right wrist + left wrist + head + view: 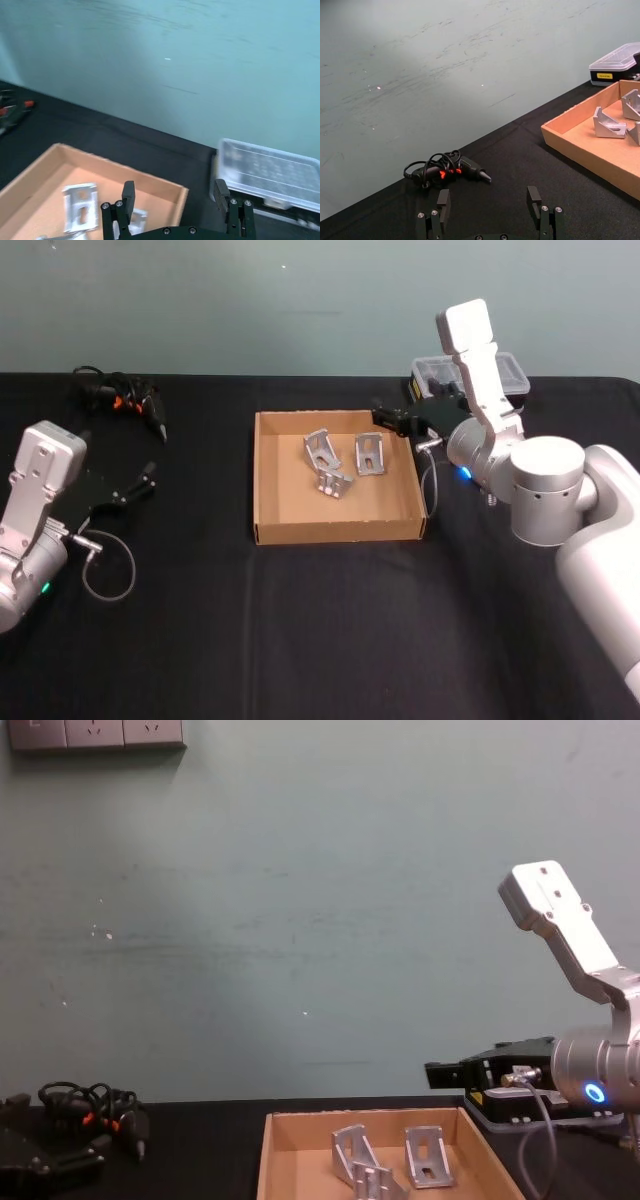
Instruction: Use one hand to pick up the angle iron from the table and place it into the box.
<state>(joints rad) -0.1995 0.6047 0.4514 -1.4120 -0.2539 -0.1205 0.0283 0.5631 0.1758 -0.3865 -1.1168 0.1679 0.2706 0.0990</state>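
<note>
Brown box (268, 490) holds three irons (341, 465); my right pincer (392, 422) spread, empty at its rim. Drop looks done; next: pull clear.

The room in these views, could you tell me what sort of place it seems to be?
Probably a robot lab or test bench: a black table against a plain wall with sockets, holding a cardboard box of angle irons and a corded tool.

This looks like a robotics lab or workshop. A bench (320, 640) draped in black cloth stands against a bare, scuffed teal wall (300, 920) with sockets (95, 733), and holds a cabled hand tool (447, 170) and a clear-lidded parts case (270, 172).
</note>
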